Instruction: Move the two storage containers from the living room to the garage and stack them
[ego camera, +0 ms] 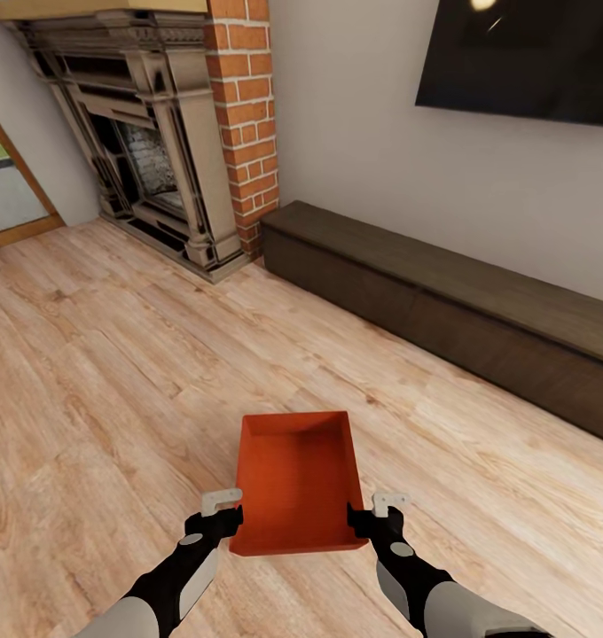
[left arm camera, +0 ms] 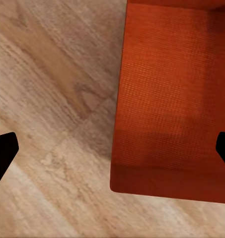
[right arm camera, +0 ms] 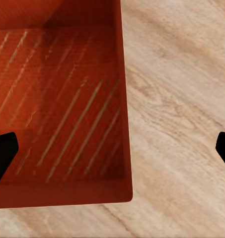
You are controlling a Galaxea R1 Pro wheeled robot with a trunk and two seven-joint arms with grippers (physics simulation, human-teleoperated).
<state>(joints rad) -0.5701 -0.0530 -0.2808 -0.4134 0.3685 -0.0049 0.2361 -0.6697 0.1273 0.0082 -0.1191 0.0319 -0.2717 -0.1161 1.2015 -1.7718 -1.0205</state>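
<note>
- Nearest me, my left pincer (ego camera: 223,507) and right pincer (ego camera: 383,509) sit at the two near corners of one orange-red bin (ego camera: 294,483); each straddles a side wall, one finger inside and one outside.
- In the left wrist view the pincer (left arm camera: 112,151) has its dark fingertips (left arm camera: 3,151) spread wide at the picture's edges, with the bin wall (left arm camera: 167,99) between them; I cannot tell whether they touch it.
- The right wrist view is alike: pincer (right arm camera: 112,153) spread wide across the bin's corner (right arm camera: 62,109). Both read as released, gripping nothing.
- The bin is open-topped with nothing inside, standing level on the plank floor (ego camera: 115,354), long axis pointing away from me.
- The floor is light wood, knotty grain, boards running diagonally.
- Beyond, on the right, a long dark low bench (ego camera: 443,310) runs along a pale wall.
- Above it hangs a black TV (ego camera: 523,58).
- Far left: a red brick column (ego camera: 248,124) beside an ornate fireplace (ego camera: 133,133), then a wood-framed doorway (ego camera: 9,186).
</note>
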